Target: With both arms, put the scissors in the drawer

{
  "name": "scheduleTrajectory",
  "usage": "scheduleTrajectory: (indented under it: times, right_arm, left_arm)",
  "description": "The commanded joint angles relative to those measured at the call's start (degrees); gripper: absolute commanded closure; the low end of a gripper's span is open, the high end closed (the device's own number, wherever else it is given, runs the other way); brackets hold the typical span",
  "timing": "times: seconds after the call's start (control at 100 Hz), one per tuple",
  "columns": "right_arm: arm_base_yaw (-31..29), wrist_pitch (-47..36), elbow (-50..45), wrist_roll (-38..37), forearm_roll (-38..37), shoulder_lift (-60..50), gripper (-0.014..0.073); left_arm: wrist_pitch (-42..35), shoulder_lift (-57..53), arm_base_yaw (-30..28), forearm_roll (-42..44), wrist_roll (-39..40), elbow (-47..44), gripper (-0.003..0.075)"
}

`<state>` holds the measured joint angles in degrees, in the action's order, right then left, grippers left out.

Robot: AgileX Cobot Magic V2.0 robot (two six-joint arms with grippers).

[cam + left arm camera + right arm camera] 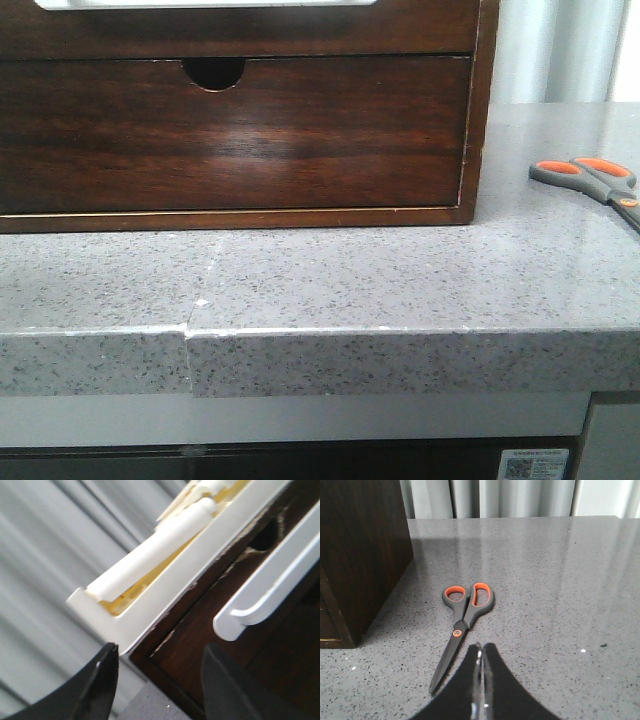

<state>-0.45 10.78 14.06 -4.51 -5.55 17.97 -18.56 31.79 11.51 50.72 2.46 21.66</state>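
Note:
The scissors (592,178) lie flat on the grey counter to the right of the dark wooden cabinet, with grey handles and orange-lined loops. In the right wrist view the scissors (462,625) lie closed, blades pointing toward my right gripper (481,648), which is shut and empty just beside the blade tips. The drawer (430,25) is the dark strip at the top of the cabinet, and its white handle just shows. My left gripper (161,650) is open and empty near the cabinet's upper left corner, in front of the drawer (195,645). Neither gripper shows in the front view.
Below the drawer is a taller drawer front (300,140) with a half-round notch. A white tray (150,615) holding a white roll sits on top of the cabinet. The counter edge (400,335) runs across the front, and curtains hang behind.

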Motion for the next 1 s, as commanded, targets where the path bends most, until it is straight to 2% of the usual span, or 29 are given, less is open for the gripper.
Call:
scheduleTrajectory:
  times: [0.0,0.18,0.3,0.45,0.99]
  right_arm:
    - [-0.4,-3.9,2.1,0.2,0.2,1.0,0.0654]
    - [-0.4,-3.8,2.1,0.2,0.2,1.0,0.0654]
    - [-0.4,-3.8,2.1,0.2,0.2,1.0,0.0654]
    - [-0.4,-3.7,2.1,0.2,0.2,1.0,0.0654]
    - [-0.4,-3.5,2.1,0.2,0.2,1.0,0.0654]
  left_arm:
    - [-3.5,3.3,3.7,2.2,0.4,3.3,0.042]
    - [-1.7,9.7,10.6,8.6,0.4,6.1,0.0423]
    - [1.9,14.1,14.7,10.3,0.1,8.4,0.0424]
    - [2.7,18.5,17.7,11.8,0.1,11.0,0.0424]
    - [5.3,29.5,18.2,15.2,-0.1,19.7,0.0424]
